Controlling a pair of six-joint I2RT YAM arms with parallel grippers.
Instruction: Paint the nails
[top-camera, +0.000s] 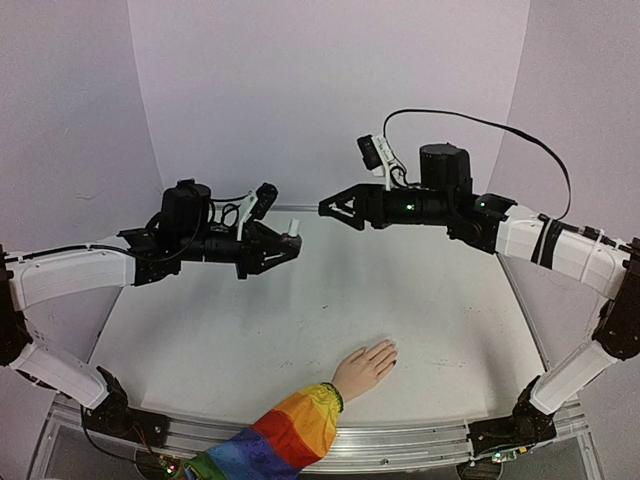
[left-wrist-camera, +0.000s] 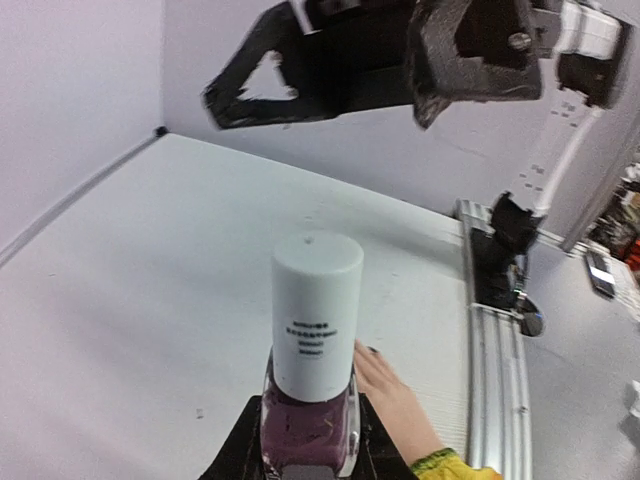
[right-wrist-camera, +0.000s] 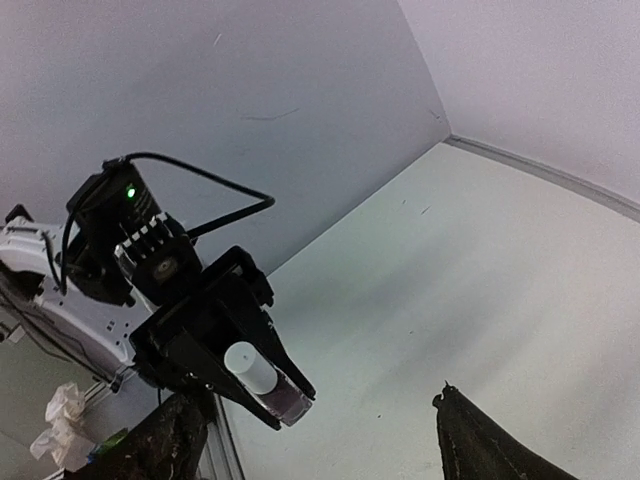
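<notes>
A pale mannequin hand (top-camera: 365, 368) in a rainbow sleeve (top-camera: 290, 435) lies palm down near the table's front edge. Its nails (top-camera: 392, 360) are tiny, and one nail (left-wrist-camera: 372, 350) shows dark polish. My left gripper (top-camera: 290, 245) hovers high over the table's left half, shut on a polish bottle (left-wrist-camera: 316, 315) with a white cap and purple glass. The right gripper (top-camera: 325, 208) faces it from the right, a short gap away, open and holding nothing. In the right wrist view its fingers (right-wrist-camera: 170, 440) stand wide apart, with the bottle (right-wrist-camera: 265, 385) beyond them.
The white table (top-camera: 300, 330) is enclosed by pale walls at the back and sides. A metal rail (top-camera: 420, 435) runs along the near edge with both arm bases. The right arm's cable (top-camera: 480, 125) loops above it.
</notes>
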